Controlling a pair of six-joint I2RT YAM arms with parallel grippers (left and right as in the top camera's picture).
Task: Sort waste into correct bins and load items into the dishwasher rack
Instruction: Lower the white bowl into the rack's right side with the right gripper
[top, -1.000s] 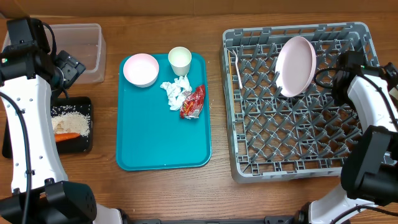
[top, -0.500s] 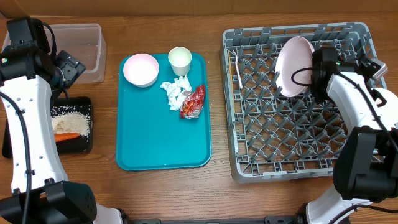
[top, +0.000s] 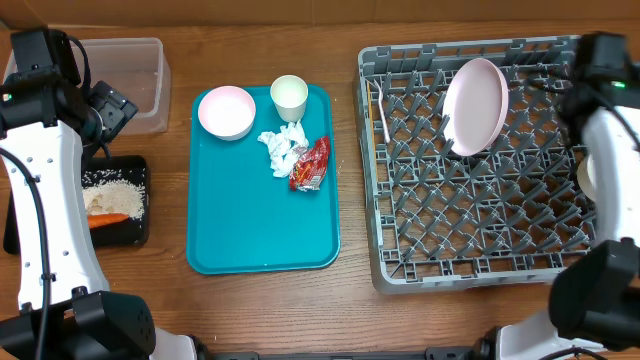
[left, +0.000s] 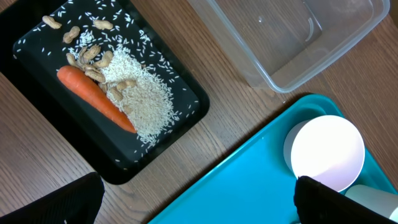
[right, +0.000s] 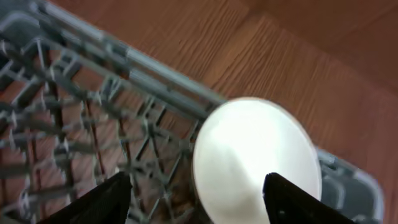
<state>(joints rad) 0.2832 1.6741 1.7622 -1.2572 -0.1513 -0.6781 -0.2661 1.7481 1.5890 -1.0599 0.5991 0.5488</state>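
A pale pink plate stands tilted among the pegs of the grey dishwasher rack. In the right wrist view a white dish sits below my open right gripper, whose fingers are clear of it. My left gripper hangs open and empty near the black tray. A white bowl, a cup, crumpled tissue and a red wrapper lie on the teal tray. The black tray holds a carrot, nuts and rice. The clear tub looks empty.
The teal tray lies between the bins and the rack. A thin utensil rests in the rack's left part. My right arm rises over the rack's far right corner.
My right gripper opened, then drew back toward the rack's far right corner. The plate stays leaning in the rack. The left arm has not moved.
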